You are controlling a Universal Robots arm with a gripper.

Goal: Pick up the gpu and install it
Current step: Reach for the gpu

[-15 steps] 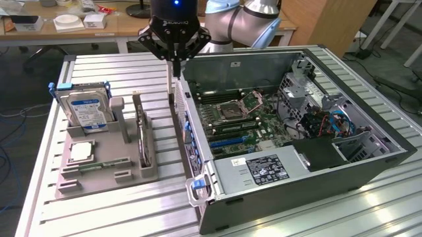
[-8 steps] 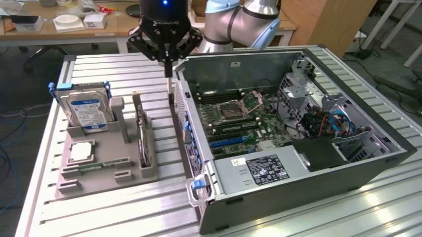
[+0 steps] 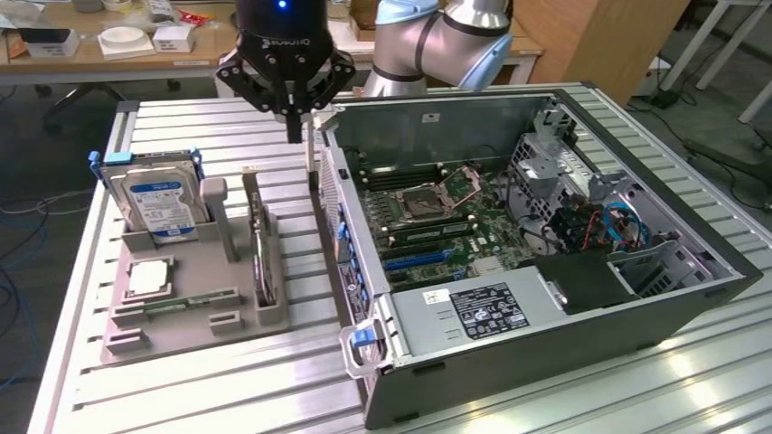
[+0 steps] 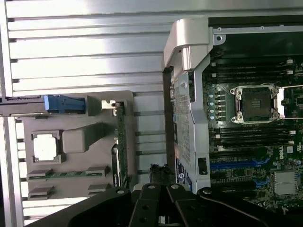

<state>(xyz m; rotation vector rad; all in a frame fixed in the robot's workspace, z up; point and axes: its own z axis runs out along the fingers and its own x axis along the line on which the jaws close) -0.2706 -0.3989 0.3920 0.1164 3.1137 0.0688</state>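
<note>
Tray (image 3: 175, 330) holds gpu (image 3: 258, 258), hard drive (image 3: 157, 203) — upright.

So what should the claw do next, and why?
Probably open and slide over toward the tray: the gripper hangs shut, holding nothing, above the gap beside the computer case, while the graphics card stands on edge in the tray, untouched.

The thin green gpu card (image 3: 257, 246), edge-on in the grey plastic tray (image 3: 183, 315), is hiding its faces; the tray is covering the silver hard drive's (image 3: 157, 194) foot.
</note>
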